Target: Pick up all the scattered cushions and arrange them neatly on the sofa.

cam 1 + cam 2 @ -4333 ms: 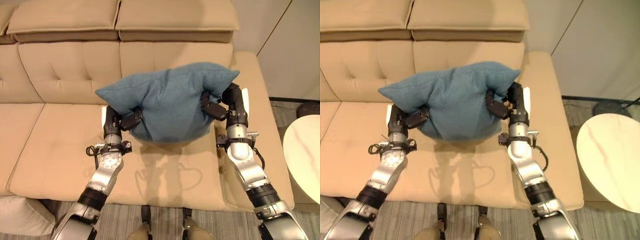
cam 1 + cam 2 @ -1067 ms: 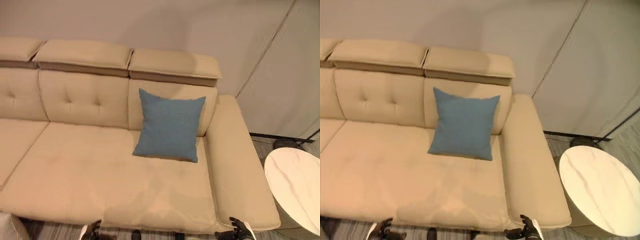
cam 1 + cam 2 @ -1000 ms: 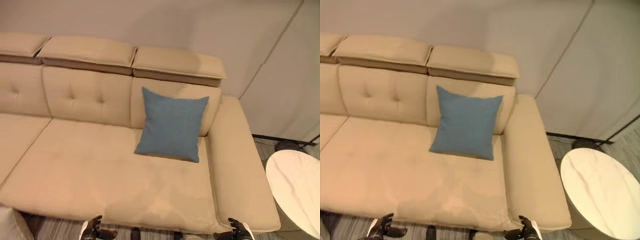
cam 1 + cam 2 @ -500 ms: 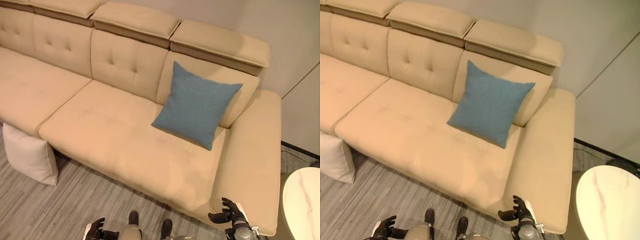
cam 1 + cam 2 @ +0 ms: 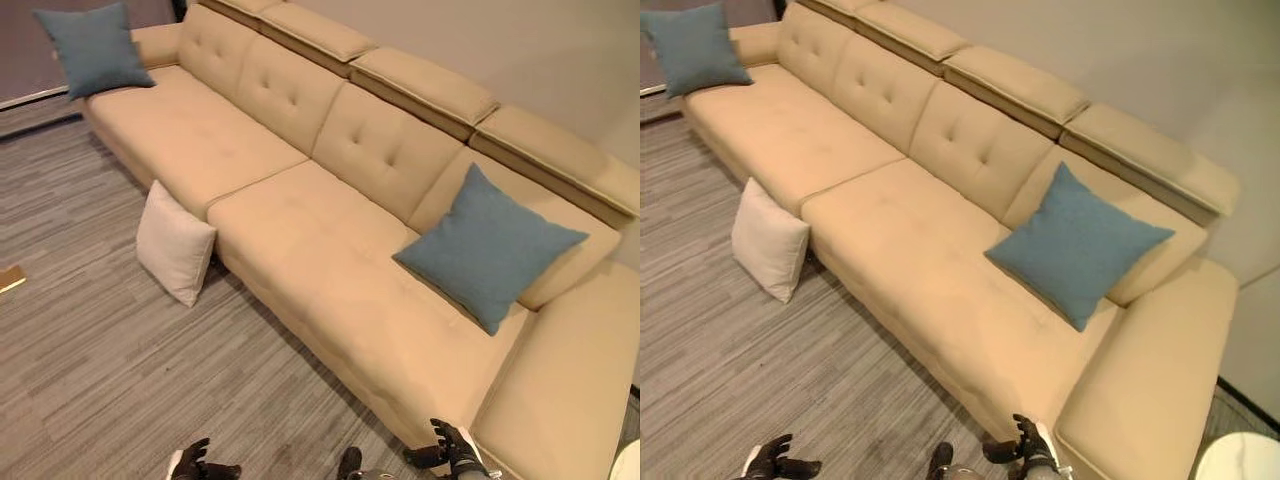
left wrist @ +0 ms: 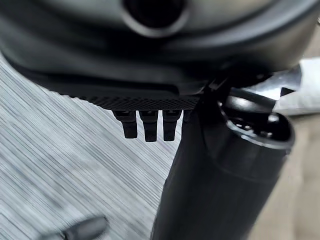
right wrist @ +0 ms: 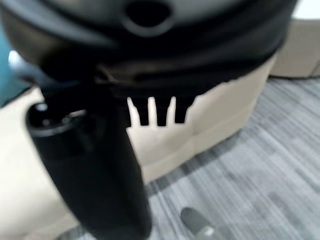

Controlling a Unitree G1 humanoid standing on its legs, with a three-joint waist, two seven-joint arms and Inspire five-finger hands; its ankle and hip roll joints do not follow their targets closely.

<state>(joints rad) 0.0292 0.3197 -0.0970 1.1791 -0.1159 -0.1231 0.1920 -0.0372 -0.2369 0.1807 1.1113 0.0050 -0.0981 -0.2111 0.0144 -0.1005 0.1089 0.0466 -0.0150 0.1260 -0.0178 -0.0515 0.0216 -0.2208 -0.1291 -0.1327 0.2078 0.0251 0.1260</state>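
both my left hand (image 5: 190,462) and right hand (image 5: 452,452) hang loose-fingered, empty, over grey plank floor (image 5: 90,340). ahead of my left hand, white cushion (image 5: 175,243) stands upright against the beige sofa (image 5: 300,230).

Head eyes overlook sofa (image 5: 300,230); wrist cameras floorward

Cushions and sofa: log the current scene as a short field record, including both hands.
sofa: long beige sofa, tufted back
near cushion: blue cushion upright against the backrest at the sofa's right end
far cushion: second blue cushion leaning at the far left end by the armrest
stray cushion: white cushion on the floor, leaning against the sofa's front edge
left hand: left hand low over the floor, empty, fingers relaxed
right hand: right hand near the sofa's front right corner, empty, fingers relaxed
left to do: white cushion not yet on the sofa
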